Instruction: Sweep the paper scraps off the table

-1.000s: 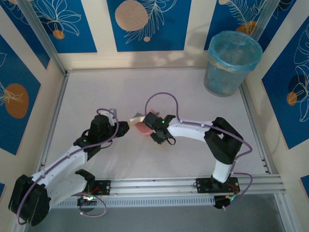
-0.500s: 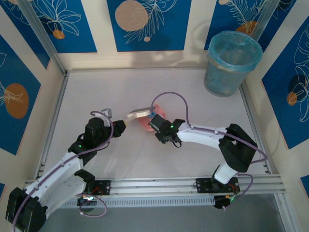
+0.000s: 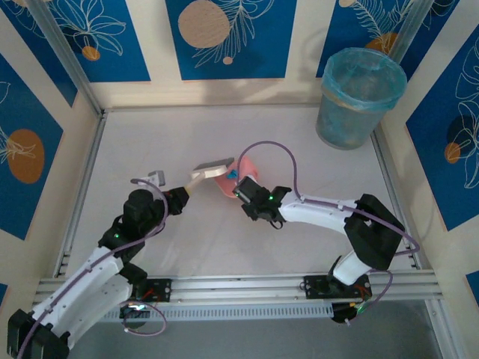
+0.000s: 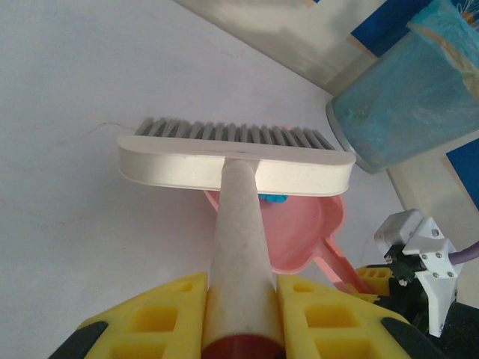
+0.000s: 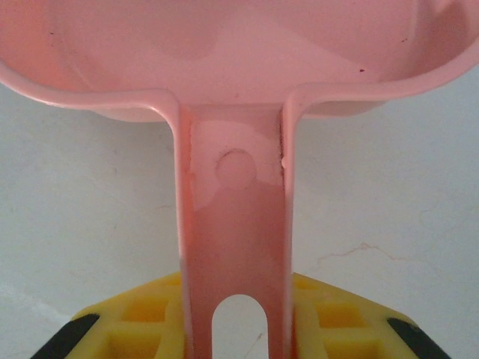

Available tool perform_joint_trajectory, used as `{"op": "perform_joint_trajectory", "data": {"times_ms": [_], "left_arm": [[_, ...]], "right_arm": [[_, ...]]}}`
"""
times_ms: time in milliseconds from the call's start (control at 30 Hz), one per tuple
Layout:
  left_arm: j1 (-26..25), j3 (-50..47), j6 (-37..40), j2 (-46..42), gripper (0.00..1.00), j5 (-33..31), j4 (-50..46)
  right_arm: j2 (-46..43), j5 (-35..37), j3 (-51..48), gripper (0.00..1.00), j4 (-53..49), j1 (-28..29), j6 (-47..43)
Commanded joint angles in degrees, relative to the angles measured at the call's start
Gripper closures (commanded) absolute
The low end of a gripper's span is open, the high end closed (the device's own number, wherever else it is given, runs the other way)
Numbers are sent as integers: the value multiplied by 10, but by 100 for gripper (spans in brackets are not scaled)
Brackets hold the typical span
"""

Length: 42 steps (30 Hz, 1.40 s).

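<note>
My left gripper (image 3: 182,197) (image 4: 241,299) is shut on the cream handle of a brush (image 3: 212,165) (image 4: 236,161) with grey bristles. The brush head hangs over the far edge of a pink dustpan (image 3: 245,169) (image 4: 299,232) (image 5: 224,45) near the middle of the white table (image 3: 150,149). My right gripper (image 3: 248,194) (image 5: 236,307) is shut on the dustpan's flat handle. One cyan paper scrap (image 3: 233,173) (image 4: 273,198) lies in the pan just behind the brush head. Part of the pan's inside is hidden by the brush.
A blue-lined waste bin (image 3: 359,97) (image 4: 412,97) stands at the table's far right corner. Aluminium rails (image 3: 82,179) edge the table, with patterned wall panels behind them. White table stretches left and beyond the brush.
The dustpan has moved away from the bases and a little right as the right arm stretched out. The left arm has drawn back leftward, and the brush head now sits farther out.
</note>
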Motion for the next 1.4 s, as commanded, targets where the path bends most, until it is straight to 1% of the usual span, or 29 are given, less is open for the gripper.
{"op": "perform_joint_trajectory", "data": {"times_ms": [0,133,300,633,700,767,933,1067,1133,1267,1367], "left_arm": [[-4,-11,-2,-39,100,-32,19],[-4,-24,-3,-85,100,-57,14],[-4,-33,-9,-125,100,-95,-9],[-3,-27,-15,-106,100,-101,-20],[-4,-27,-16,-104,100,-100,-19],[-4,-28,-19,-101,100,-101,-19],[-4,-28,-23,-84,100,-95,-12],[-4,-27,-30,-64,100,-80,-2],[-4,-26,-30,-57,100,-73,1],[-3,-21,-32,-45,100,-62,1],[-4,-22,-32,-44,100,-58,3]], "right_arm": [[-39,33,-14,100,27,1,11],[-74,43,-33,100,44,-5,17],[-118,32,-58,100,61,-22,26],[-192,35,-92,100,73,-54,52],[-204,35,-88,100,59,-66,66],[-212,35,-67,100,18,-80,87],[-213,16,14,100,-77,-118,113],[-192,-16,99,100,-123,-174,134],[-184,-55,137,100,-124,-213,150],[-158,-140,223,100,-129,-318,207],[-130,-251,282,100,-122,-418,262]]}}
